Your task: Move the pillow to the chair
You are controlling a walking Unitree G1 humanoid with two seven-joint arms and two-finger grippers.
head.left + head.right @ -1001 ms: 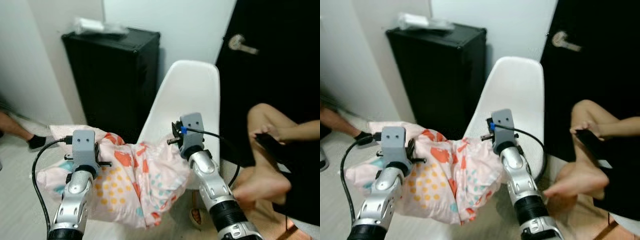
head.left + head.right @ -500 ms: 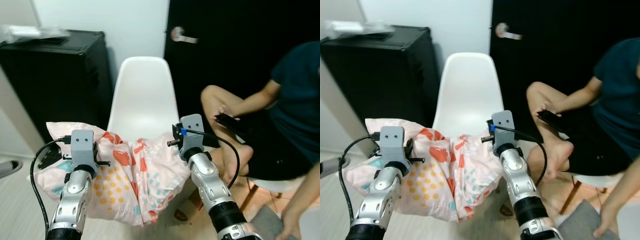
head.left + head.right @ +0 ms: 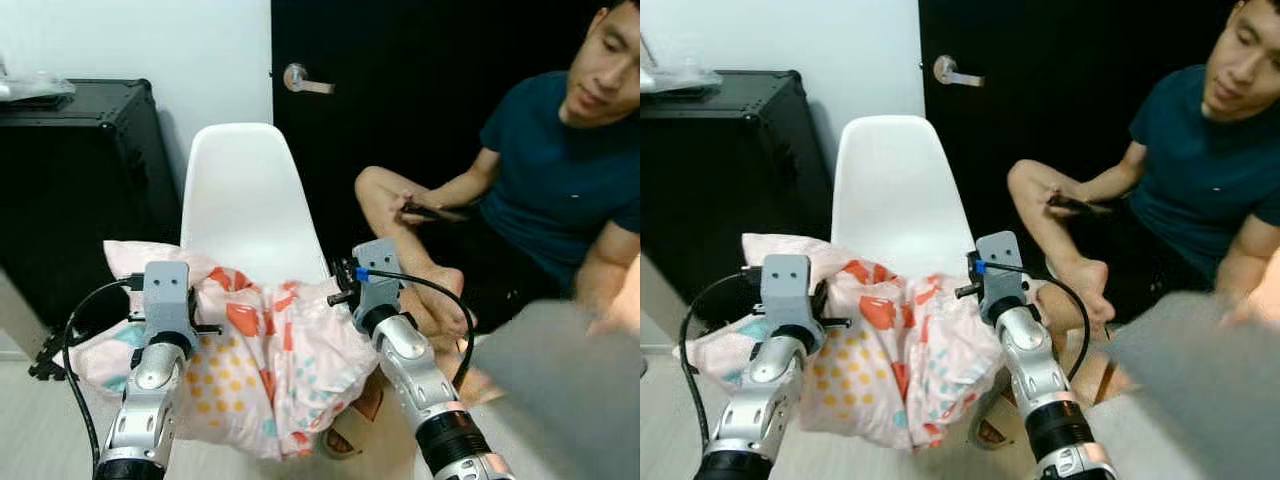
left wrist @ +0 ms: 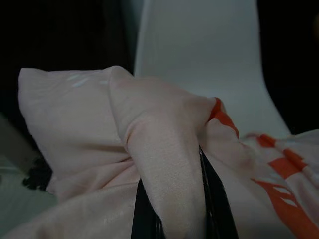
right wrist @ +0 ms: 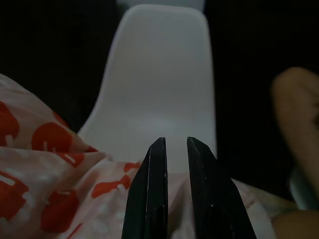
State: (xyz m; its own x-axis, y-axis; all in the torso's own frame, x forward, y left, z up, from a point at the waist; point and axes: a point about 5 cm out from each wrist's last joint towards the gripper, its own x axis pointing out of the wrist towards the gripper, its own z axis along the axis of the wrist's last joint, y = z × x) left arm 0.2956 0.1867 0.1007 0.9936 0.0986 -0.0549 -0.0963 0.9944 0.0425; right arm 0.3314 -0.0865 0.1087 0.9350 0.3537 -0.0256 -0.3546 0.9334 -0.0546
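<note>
**A:** What are the grippers doing with it?

**B:** The left gripper (image 4: 172, 209) has its black fingers pinched on a fold of the pillow (image 3: 265, 370); the cloth bunches up between them. The right gripper (image 5: 173, 164) has its fingers drawn nearly together, a narrow slit between, lying on the pillow's other end. Whether cloth is caught at their base I cannot tell.

**A:** And the pillow against the white chair (image 3: 245, 205)?

**B:** It hangs between the two arms, in front of the chair's seat and below its backrest, sagging in the middle. It doesn't look to be resting on the seat yet.

**A:** What might go wrong?

**B:** If the right side has no real hold, the pillow could slide off that arm and swing from the left pinch alone, dropping short of the seat. Let go now and it likely lands on the floor before the chair. Also, a seated person's bare leg (image 3: 405, 225) is just beside the chair; a wide swing of the right arm could brush it.
</note>
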